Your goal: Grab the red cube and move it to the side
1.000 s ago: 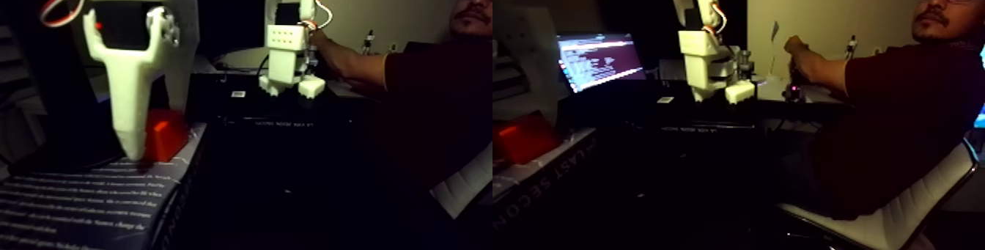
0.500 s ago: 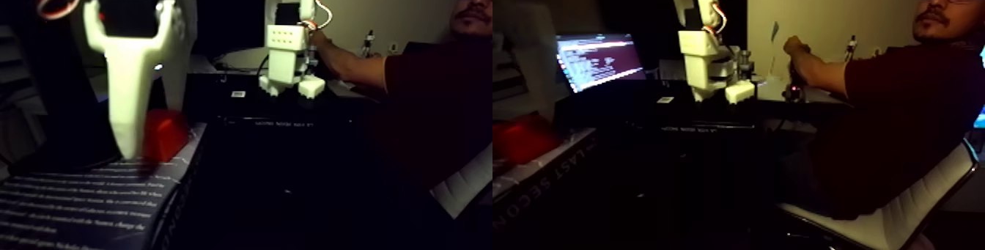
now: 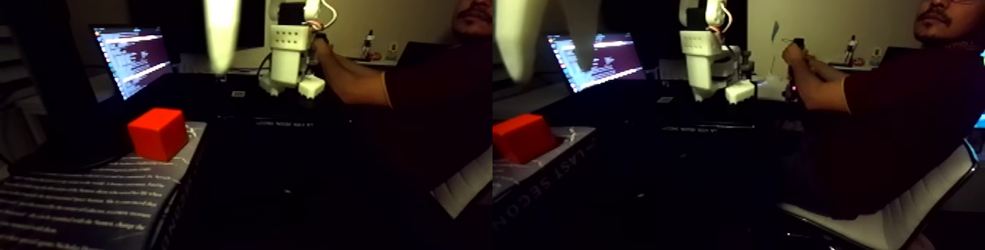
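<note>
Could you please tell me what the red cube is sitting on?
The cube rests on the corner of a dark book with pale printed lines. The cover directly beneath the cube is hidden. What lies under the book is too dark to tell.

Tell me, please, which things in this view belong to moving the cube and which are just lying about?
Job in hand:
- red cube, resting on the book
- gripper, raised well above the cube, blurred
- book under the cube

Lying about:
- lit laptop
- second white arm
- white chair

Book (image 3: 546, 166) spine: "LAST SECON…", upside down, rest cut off.
</note>
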Robot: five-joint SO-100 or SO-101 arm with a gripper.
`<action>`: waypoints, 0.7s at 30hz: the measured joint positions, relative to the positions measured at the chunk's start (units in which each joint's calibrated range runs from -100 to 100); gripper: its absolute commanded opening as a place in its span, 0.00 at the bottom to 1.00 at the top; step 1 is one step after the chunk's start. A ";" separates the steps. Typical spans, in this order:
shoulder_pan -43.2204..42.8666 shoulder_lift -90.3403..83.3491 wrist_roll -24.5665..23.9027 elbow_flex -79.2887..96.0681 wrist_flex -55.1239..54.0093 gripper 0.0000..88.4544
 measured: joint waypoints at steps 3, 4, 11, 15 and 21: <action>-5.79 -7.91 -2.57 2.63 0.41 0.37; -7.88 -10.85 -3.72 3.81 0.57 0.37; -20.39 -30.71 -13.95 16.97 -2.45 0.15; -22.32 -39.29 -15.78 28.40 -7.75 0.02; -22.78 -51.58 -16.52 44.74 -14.04 0.01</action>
